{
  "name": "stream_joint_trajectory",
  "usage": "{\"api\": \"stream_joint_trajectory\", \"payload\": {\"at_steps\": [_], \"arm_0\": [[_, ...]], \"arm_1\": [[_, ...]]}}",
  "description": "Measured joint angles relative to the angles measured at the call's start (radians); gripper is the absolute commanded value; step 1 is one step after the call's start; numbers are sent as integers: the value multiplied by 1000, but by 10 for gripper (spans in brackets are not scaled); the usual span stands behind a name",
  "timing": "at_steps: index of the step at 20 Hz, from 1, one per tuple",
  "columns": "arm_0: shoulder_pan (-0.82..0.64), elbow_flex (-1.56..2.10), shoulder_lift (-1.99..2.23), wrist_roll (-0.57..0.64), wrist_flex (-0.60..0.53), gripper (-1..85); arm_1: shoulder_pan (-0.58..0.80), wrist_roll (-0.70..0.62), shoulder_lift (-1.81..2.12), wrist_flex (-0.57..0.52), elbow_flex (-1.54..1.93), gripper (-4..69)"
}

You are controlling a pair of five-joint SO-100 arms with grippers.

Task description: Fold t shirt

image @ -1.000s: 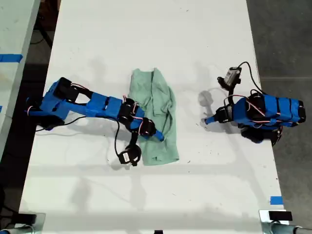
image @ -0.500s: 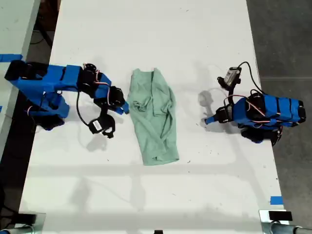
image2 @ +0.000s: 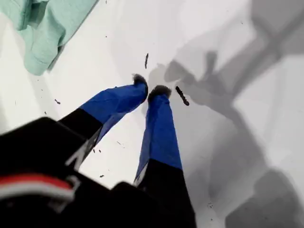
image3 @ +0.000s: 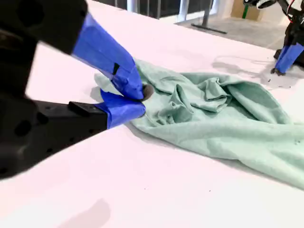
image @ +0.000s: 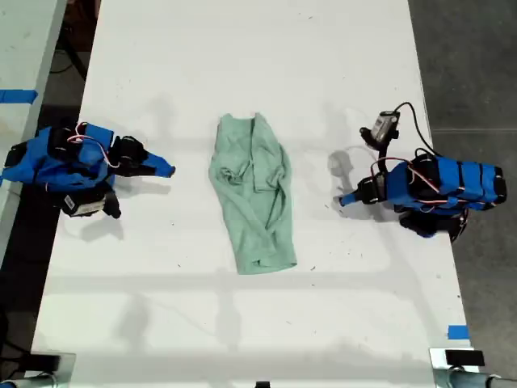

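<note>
Exterior view: the t shirt [image: 254, 198] was lying crumpled in a long narrow strip in the middle of the white table [image: 242, 65], with nothing touching it. My second end effector [image: 166, 170] sat off toward the exterior view's left, apart from the cloth. My first end effector [image: 343, 200] was over on the exterior view's right, tip pointed down at the table and also clear of the shirt.

First wrist view: my first end effector [image2: 149, 90] was clenched, blue tips almost together with nothing between them, right down at the bare table. A corner of the shirt [image2: 42, 28] showed well away from the tips.

Second wrist view: my second end effector [image3: 140, 97] was clenched too and empty, tips meeting, with the wrinkled shirt [image3: 228, 118] spread out just beyond it.
</note>
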Motion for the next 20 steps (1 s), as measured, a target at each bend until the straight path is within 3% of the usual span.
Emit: {"api": "stream_joint_trajectory", "payload": {"at_steps": [4, 9, 11, 13, 20], "arm_0": [[-11, 87, 46, 80, 0, -1], [-156, 181, 52, 95, -37, -1], [-201, 186, 52, 89, -37, 48], [-218, 187, 51, 21, -37, 183], [64, 187, 51, 3, -37, 186]], "arm_1": [[0, 0, 0, 0, 0, 40], [0, 0, 0, 0, 0, 36], [0, 0, 0, 0, 0, 36], [0, 0, 0, 0, 0, 36], [0, 0, 0, 0, 0, 35]]}}
